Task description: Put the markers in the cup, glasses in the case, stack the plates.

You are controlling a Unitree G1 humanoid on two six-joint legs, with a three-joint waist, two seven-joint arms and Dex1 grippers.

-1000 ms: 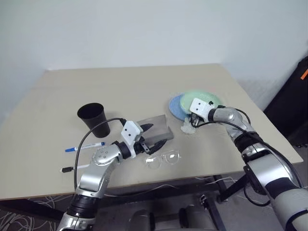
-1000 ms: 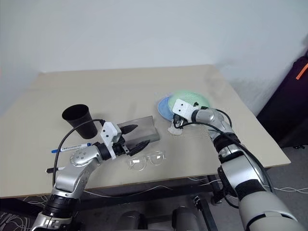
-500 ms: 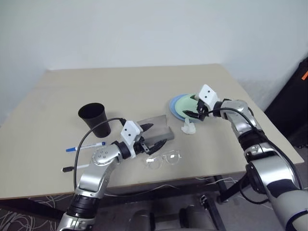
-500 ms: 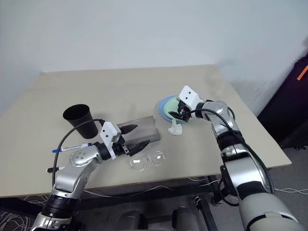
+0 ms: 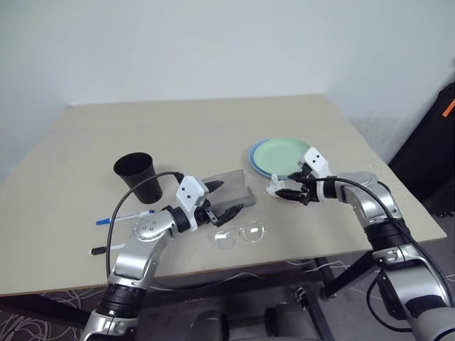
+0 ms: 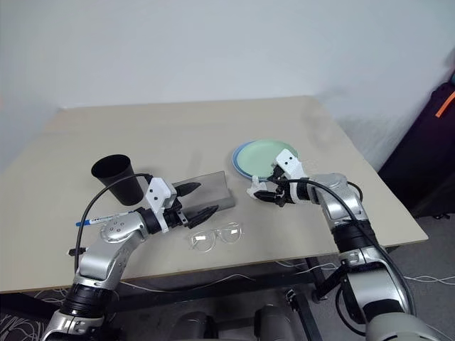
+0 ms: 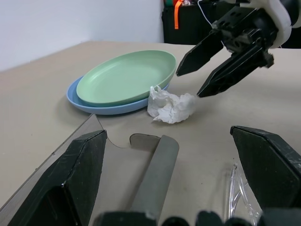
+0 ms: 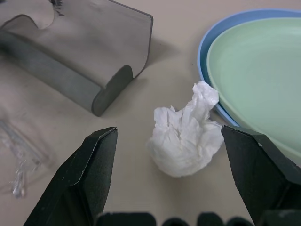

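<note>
The mint green plate (image 5: 286,155) lies stacked in the light blue plate (image 5: 254,158) at the table's right. My right gripper (image 5: 288,192) is open just in front of the plates, its fingers (image 8: 96,176) on either side of a white crumpled wad (image 8: 186,136). My left gripper (image 5: 224,199) is open over the near end of the grey case (image 5: 231,186), whose smoky lid stands up. The clear glasses (image 5: 240,235) lie on the table before the case. The black cup (image 5: 137,176) stands at the left. The blue-capped white marker (image 5: 125,217) and the black marker (image 5: 108,249) lie near it.
The beige table (image 5: 199,128) reaches back to a pale wall. Its right edge runs close behind my right arm. A black bag with an orange strap (image 5: 442,135) stands on the floor past that edge. A black cable loops over my left arm.
My right gripper let go of the green plate, which now lies flat in the blue one. It opened, rolled and drew back to the white wad. The left arm stayed still.
</note>
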